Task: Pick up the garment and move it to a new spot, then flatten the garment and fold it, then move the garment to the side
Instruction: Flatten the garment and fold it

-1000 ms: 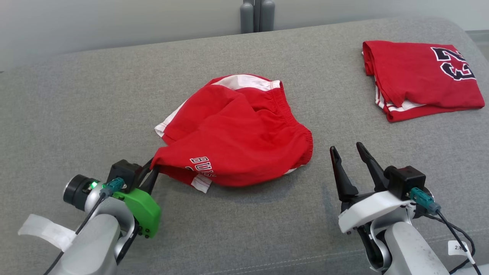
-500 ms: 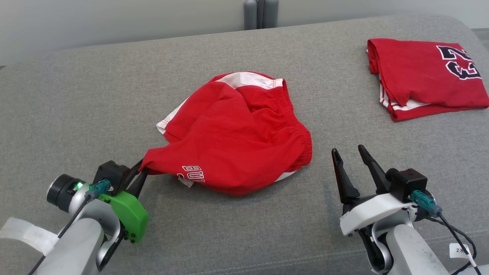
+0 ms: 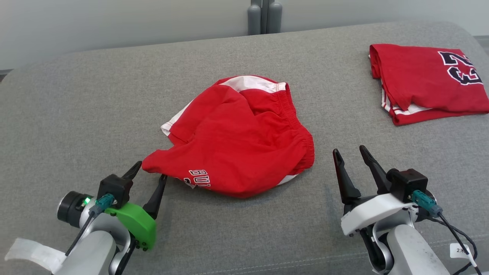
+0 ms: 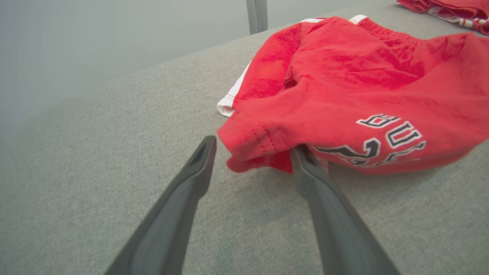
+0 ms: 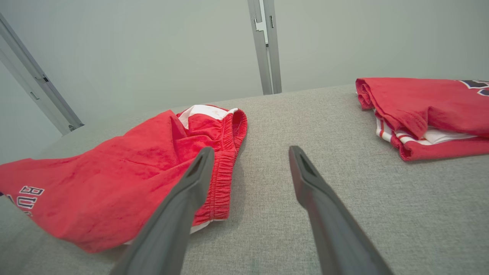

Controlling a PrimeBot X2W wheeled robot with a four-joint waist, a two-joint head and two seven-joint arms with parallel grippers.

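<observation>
And the left gripper point(image 3: 151, 170) lets go! Its fingers, clamped shut a second ago, now stand wide apart, and the pinched corner of the red shorts point(image 3: 237, 141) sags onto the grey cushion point(image 3: 76, 114) (right between the fingertips).

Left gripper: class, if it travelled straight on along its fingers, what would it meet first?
The red shorts: their near corner lies at the open fingertips of the left gripper, possibly touching one.

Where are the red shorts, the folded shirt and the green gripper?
red shorts point(image 3: 237, 141), head view, middle of the cloth
folded shirt point(image 3: 420, 84), head view, plain red part
left gripper point(image 3: 151, 172), head view, between its fingertips
</observation>
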